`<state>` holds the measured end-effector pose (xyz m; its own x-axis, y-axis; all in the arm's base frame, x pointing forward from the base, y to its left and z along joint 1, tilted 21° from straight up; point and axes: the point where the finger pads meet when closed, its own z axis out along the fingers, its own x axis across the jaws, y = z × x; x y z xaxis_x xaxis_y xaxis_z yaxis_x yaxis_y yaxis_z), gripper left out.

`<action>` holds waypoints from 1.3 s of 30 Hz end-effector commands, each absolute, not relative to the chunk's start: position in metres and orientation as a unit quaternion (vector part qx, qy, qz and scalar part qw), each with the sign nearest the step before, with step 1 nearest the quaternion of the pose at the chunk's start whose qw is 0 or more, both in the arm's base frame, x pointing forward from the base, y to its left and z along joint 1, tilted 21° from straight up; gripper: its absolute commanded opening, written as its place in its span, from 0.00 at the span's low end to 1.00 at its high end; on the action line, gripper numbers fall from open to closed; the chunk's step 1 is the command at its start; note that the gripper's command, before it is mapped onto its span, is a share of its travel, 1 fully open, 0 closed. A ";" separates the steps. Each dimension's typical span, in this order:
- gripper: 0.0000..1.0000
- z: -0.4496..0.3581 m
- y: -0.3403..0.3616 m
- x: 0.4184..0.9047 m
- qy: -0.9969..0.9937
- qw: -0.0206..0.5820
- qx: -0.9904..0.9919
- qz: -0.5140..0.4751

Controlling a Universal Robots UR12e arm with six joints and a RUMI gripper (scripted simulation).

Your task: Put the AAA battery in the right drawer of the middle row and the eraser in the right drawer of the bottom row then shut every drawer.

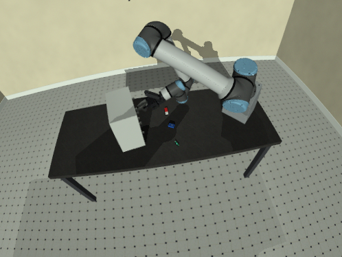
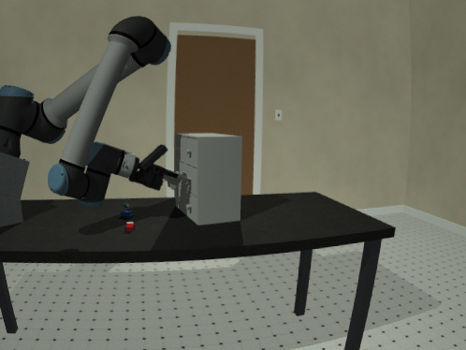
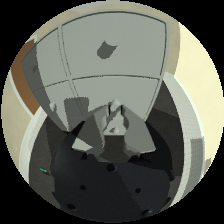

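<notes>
The grey chest (image 1: 125,118) stands upright on the black table, with its drawer fronts facing the arm. My gripper (image 2: 179,177) is at the front's middle row and is shut on a drawer handle (image 3: 114,116). In the wrist view this handle sits in the right column, below the top-row handle (image 3: 105,49). All drawers look shut. A small green battery (image 1: 176,143) lies on the table toward the front. A red and white eraser (image 1: 166,110) lies close to the wrist; it also shows in the exterior view (image 2: 130,226).
A small blue object (image 1: 171,124) lies between the eraser and the battery. The arm's base (image 1: 240,103) stands at the table's back right. A brown door (image 2: 215,108) is behind the chest.
</notes>
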<state>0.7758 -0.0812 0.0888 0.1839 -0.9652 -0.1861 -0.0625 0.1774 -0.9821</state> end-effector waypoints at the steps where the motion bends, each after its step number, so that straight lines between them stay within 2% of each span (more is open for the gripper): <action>1: 0.07 0.089 -0.081 0.775 0.505 0.577 -0.508 -0.391; 39: 0.07 0.085 -0.083 0.763 0.505 0.577 -0.508 -0.391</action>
